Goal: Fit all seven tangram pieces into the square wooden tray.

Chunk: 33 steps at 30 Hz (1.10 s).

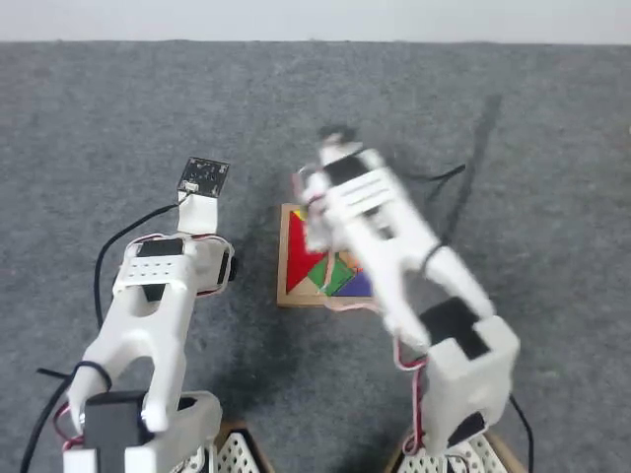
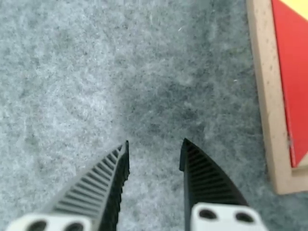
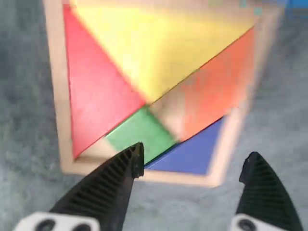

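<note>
Tool of right arm hangs spread above tray.

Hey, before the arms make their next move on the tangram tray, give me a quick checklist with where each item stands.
1. Left gripper open, empty: ok, over carpet beside the tray.
2. Right gripper open, empty: ok, above the tray.
3. All seven pieces in: cannot tell; red piece, yellow piece, orange piece, green piece, blue piece show.
4. Corner beside green piece filled: cannot tell; a pale patch shows there.
</note>
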### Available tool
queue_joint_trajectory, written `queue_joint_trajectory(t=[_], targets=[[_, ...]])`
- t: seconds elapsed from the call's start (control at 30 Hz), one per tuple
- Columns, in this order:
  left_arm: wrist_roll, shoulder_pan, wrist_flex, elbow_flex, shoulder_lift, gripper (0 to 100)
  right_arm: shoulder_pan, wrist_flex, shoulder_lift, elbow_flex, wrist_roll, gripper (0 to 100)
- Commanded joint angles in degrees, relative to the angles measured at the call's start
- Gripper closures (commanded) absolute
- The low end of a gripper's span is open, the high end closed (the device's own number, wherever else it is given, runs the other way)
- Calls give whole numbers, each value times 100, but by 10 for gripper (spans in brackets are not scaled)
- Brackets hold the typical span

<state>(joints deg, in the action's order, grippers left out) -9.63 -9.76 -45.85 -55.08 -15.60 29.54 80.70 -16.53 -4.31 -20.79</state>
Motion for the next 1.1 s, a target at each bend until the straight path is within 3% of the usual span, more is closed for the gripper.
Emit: queue_joint_trajectory(t=[0.0,0.17,0.33,0.5,0.77,1.07], targets=[[-53,44,149,57,-18,836,-848,-163,497,-624,1011,672],[-44,53,149,57,-18,836,-971,-1569,-92,-730,2189,673],[-44,44,149,57,-18,836,-1015,-2703,-998,-747,1978,673],[-44,44,149,48,-18,836,-1393,-3055,-1613,-1029,1327,674],[-53,44,149,48,-18,836,-1807,-2378,-2624,-2084,1257,675],[-53,44,149,48,-18,836,-1965,75,-3002,-3077,1248,712]])
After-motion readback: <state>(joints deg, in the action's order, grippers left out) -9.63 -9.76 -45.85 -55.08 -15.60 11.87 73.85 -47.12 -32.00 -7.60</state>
